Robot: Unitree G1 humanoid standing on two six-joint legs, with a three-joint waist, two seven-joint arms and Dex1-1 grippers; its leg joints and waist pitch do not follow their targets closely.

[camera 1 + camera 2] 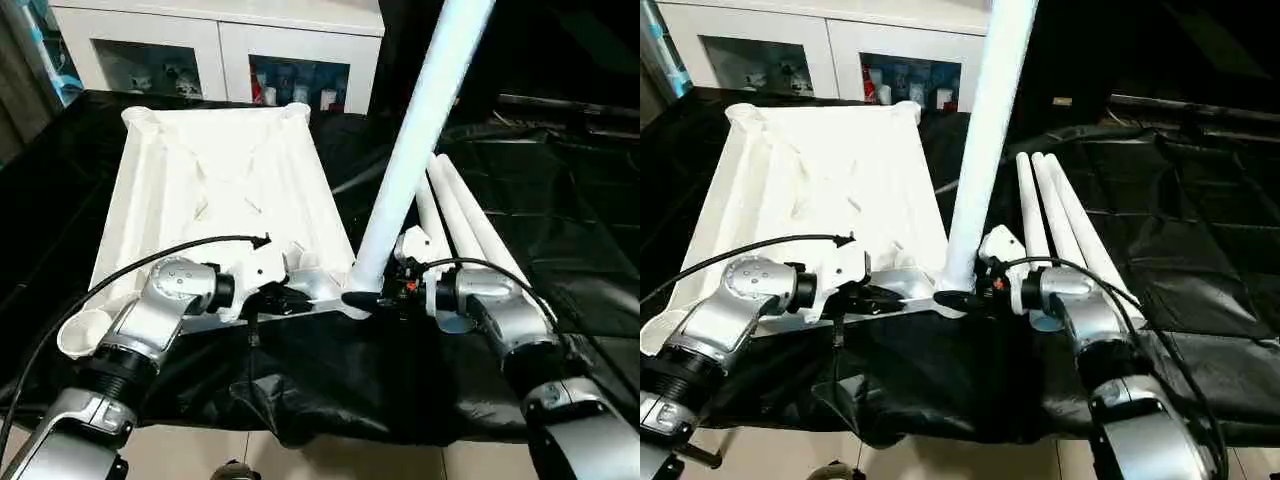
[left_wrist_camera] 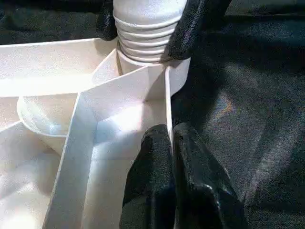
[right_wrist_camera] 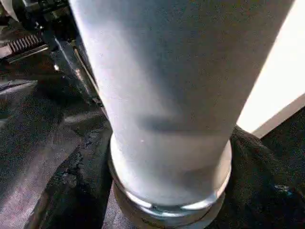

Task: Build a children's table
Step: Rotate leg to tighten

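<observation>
White plastic tabletop (image 1: 215, 190) lies upside down on the black counter (image 1: 560, 200). Left pincer (image 2: 170, 143) pinches its thin rim shut. Right pincer (image 1: 372, 299) hugs the upright leg (image 1: 415, 140) at its threaded base. Light, stiff, slippery; grip low.

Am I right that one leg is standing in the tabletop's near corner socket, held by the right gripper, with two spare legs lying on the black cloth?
Not quite: three spare legs lie on the black cloth, as the right eye view shows.
</observation>
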